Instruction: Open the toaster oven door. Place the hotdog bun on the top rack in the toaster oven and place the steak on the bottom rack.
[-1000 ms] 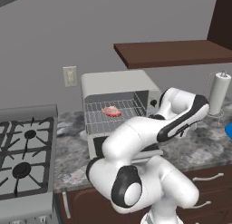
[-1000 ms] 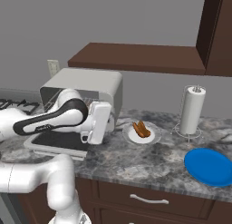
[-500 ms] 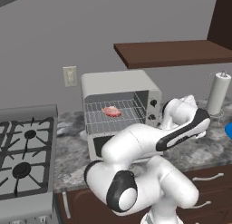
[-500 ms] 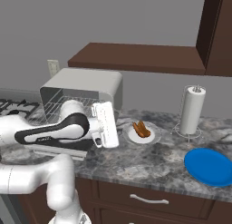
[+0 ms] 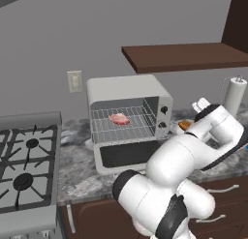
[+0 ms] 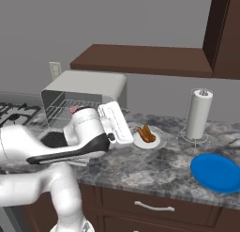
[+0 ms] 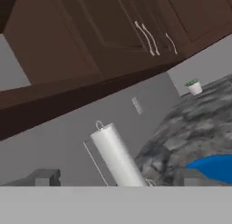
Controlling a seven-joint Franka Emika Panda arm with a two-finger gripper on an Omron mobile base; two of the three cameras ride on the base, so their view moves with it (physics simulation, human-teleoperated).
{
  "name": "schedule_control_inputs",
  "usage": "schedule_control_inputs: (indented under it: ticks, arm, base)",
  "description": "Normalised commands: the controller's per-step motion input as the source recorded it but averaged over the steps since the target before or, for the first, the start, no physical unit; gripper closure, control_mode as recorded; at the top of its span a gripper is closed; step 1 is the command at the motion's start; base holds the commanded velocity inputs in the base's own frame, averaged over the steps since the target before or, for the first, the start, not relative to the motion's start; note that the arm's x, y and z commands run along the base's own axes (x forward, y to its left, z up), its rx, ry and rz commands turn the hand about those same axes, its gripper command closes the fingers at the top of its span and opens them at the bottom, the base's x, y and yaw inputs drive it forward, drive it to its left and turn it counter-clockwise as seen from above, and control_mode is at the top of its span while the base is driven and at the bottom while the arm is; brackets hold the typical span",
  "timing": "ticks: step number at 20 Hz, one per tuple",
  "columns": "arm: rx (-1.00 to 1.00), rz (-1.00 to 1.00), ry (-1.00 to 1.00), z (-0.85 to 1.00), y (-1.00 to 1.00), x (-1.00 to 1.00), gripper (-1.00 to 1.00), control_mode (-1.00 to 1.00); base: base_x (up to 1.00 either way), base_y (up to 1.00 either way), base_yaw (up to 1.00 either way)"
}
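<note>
One hotdog bun (image 6: 146, 133) left, on white dish (image 6: 148, 143) just beside end effector (image 6: 123, 128), fingers spread, empty. Bun looks soft, light, crushable: pinch gently across middle. Steak (image 5: 119, 119) already in toaster oven (image 5: 127, 114).

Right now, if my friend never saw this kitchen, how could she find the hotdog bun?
Start at the toaster oven on the counter and look right to the white dish before the paper towel roll. The hotdog bun lies on that dish, orange-brown and split open, unlike the bare blue plate nearer the front.
</note>
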Motion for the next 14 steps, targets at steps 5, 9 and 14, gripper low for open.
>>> schedule_control_inputs:
  ticks: [5,9,14]
  arm:
    - [-0.07,0.2,0.37,0.51,-0.25,-0.12,-1.0,-1.0]
    - [0.0,0.22,0.45,0.53,-0.11,-0.07,-1.0,-1.0]
    - [0.0,0.46,0.37,0.44,-0.01,-0.03,-1.0,-1.0]
  base:
    - [0.0,0.0,0.0]
    - [0.0,0.0,0.0]
    - [0.0,0.0,0.0]
